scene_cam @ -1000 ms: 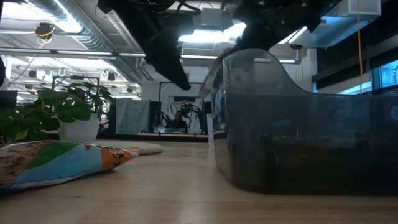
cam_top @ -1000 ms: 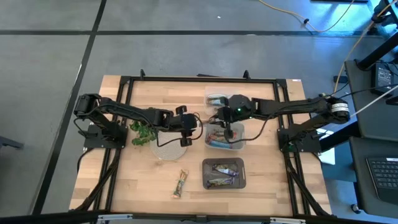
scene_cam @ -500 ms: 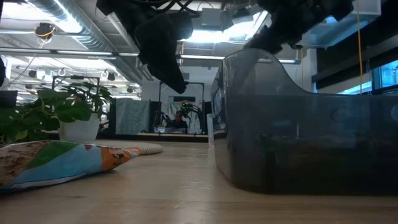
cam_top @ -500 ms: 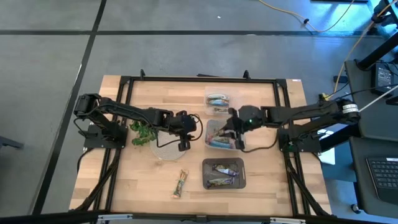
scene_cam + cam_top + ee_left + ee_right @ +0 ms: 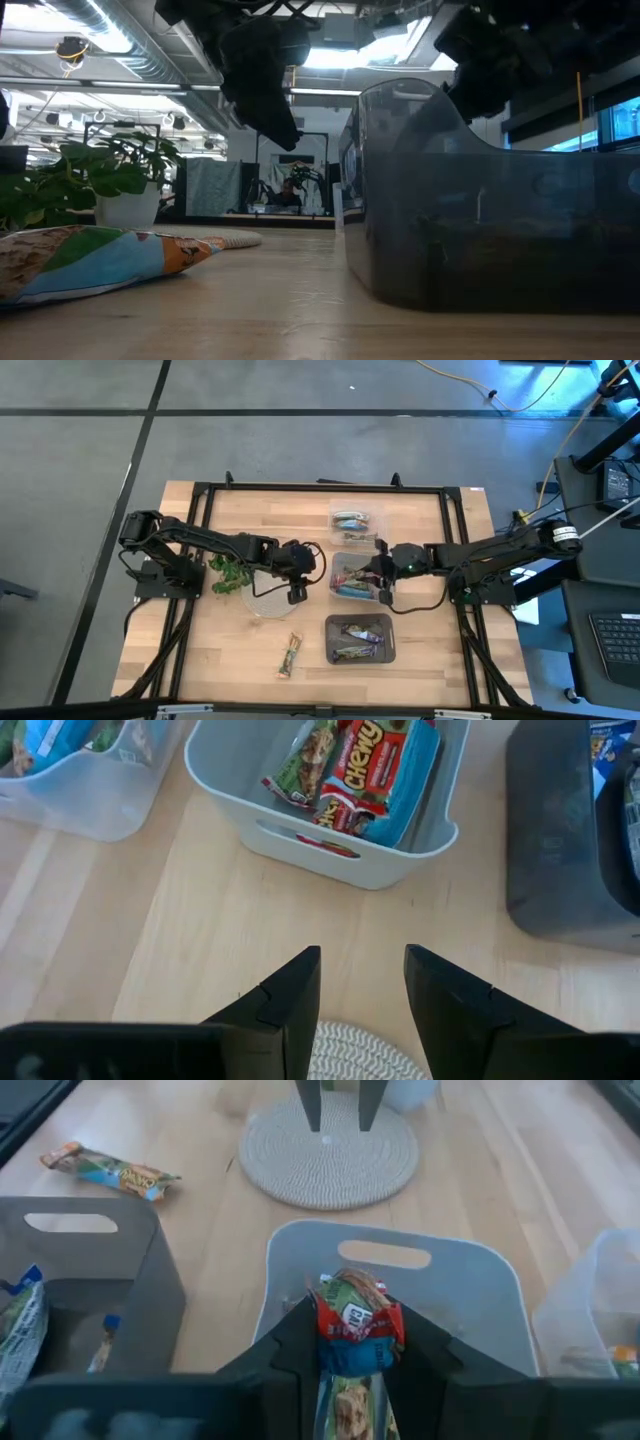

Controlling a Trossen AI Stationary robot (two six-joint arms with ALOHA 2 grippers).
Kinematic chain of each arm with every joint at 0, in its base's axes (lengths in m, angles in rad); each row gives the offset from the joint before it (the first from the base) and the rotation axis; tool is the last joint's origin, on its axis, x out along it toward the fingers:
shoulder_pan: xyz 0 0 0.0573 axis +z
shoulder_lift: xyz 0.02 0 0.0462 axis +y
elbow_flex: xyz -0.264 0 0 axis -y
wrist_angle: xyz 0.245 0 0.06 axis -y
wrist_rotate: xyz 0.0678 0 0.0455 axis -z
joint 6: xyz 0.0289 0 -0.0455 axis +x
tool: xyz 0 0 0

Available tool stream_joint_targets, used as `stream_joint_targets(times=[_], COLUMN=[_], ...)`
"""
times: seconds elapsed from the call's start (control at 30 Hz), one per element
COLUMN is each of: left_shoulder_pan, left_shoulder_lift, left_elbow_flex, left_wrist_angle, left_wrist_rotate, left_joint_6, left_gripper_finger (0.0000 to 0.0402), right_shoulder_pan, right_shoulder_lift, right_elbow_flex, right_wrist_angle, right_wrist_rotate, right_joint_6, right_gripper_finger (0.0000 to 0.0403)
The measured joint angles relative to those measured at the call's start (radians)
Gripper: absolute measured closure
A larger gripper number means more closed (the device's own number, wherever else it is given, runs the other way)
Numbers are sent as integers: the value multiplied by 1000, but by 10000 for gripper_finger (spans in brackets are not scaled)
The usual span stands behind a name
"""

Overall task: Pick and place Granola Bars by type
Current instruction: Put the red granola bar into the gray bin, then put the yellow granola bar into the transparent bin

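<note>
R hand (image 5: 352, 1342) is clamped on a red-and-blue granola bar (image 5: 357, 1325), held over the light gray bin (image 5: 500, 1295) at tabletop centre; in the high view that hand (image 5: 382, 572) sits at the bin's right edge. Inside the same bin (image 5: 300, 838), seen from the L wrist view, lie a red-blue Chewy bar (image 5: 385, 770) and a green-wrapped bar (image 5: 300, 765), touching side by side.

L hand (image 5: 362, 982) is part open w/ nothing between the fingers (image 5: 290, 995); it hangs above the right edge of the round woven mat (image 5: 360, 1055), just left of the light gray bin. In the high view the L hand (image 5: 296, 572) is over the mat (image 5: 270, 600), w/ the green plant sprig (image 5: 230, 575) further left.

Other bins: a clear bin (image 5: 350, 522) on the far side holds green-tan bars; a dark gray bin (image 5: 360, 638) on the near side holds blue and dark wrapped bars.

One loose bar w/ tan, green and blue wrapper (image 5: 290, 656) lies flat on the tabletop (image 5: 420, 510), near side, left of the dark bin and well apart from both hands. In the low view it (image 5: 95, 262) fills the left foreground, w/ the dark bin wall (image 5: 490, 230) on the right.
</note>
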State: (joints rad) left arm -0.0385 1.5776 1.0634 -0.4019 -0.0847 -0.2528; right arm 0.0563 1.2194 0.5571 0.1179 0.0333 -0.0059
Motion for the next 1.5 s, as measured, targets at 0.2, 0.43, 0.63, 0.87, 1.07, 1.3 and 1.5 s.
stream_joint_targets(times=[0.2, 0.43, 0.63, 0.87, 1.07, 1.3, 1.5], left_shoulder_pan=[0, 0, 0, 0, 0, 0, 0], left_shoulder_lift=[0, 0, 0, 0, 0, 0, 0], left_elbow_flex=[0, 0, 0, 0, 0, 0, 0], left_wrist_angle=[1, 3, 11, 10, 9, 9, 15], left_wrist_rotate=[0, -2, -2, 0, 35, 176, 183], left_joint_6=[-24, -26, -46, -77, -138, -146, -174], left_gripper_finger=[263, 263, 262, 249, 230, 214, 210], right_shoulder_pan=[0, 0, 0, 0, 0, -1, -1], right_shoulder_lift=[0, 0, 0, 0, 0, 0, 0], right_elbow_flex=[-95, -121, -121, -121, -121, -118, -91], right_wrist_angle=[136, 134, 134, 132, 58, 25, 27], right_wrist_rotate=[0, 0, 0, 1, 14, 80, 81], right_joint_6=[4, 1, -3, 0, -1, 34, 51], right_gripper_finger=[309, 309, 295, 221, 166, 154, 153])
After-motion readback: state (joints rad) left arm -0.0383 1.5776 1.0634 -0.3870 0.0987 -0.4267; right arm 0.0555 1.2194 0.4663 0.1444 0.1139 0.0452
